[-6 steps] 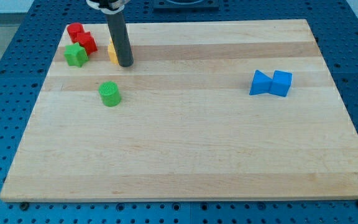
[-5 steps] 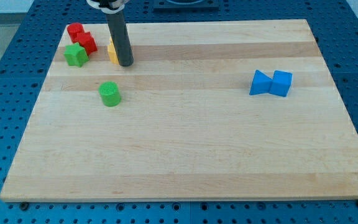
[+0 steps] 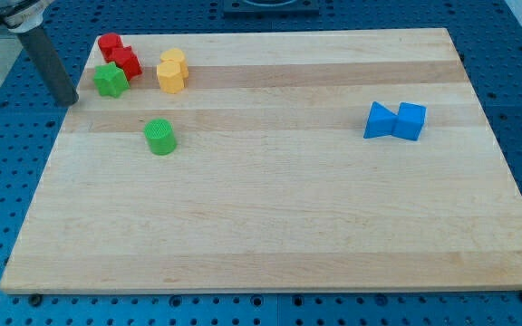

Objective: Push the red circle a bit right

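The red circle [image 3: 109, 43] sits at the board's top left corner, touching a second red block [image 3: 128, 62] to its lower right. A green star [image 3: 110, 80] lies just below them. My tip [image 3: 67, 100] rests at the board's left edge, left of the green star and below-left of the red circle, apart from both. The dark rod rises from it toward the view's top left.
Two yellow blocks [image 3: 171, 71] sit together right of the red pair. A green circle [image 3: 160, 137] lies below them. A blue triangle [image 3: 380, 120] and a blue cube [image 3: 410, 121] touch at the view's right. The wooden board [image 3: 270, 226] lies on a blue pegboard.
My tip has jumped from beside the yellow blocks to the board's left edge, left of the green star. The yellow blocks show in full now. No block has moved.
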`<action>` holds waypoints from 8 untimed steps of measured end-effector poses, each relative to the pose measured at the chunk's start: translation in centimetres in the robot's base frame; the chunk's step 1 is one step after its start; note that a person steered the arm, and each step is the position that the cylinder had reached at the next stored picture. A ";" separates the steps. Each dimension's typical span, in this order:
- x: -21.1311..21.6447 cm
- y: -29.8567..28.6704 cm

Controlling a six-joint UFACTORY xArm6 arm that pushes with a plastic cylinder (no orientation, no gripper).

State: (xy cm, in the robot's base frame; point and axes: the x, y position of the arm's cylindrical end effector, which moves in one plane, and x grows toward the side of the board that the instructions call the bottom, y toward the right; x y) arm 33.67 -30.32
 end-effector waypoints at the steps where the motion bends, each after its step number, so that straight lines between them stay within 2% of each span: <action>1: -2.8 0.4; 2: -2.8 0.4; 3: -5.1 0.8; 5: -6.1 0.8; 7: -9.6 -0.2; 8: -9.7 -0.1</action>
State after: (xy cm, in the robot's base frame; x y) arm 23.94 -30.42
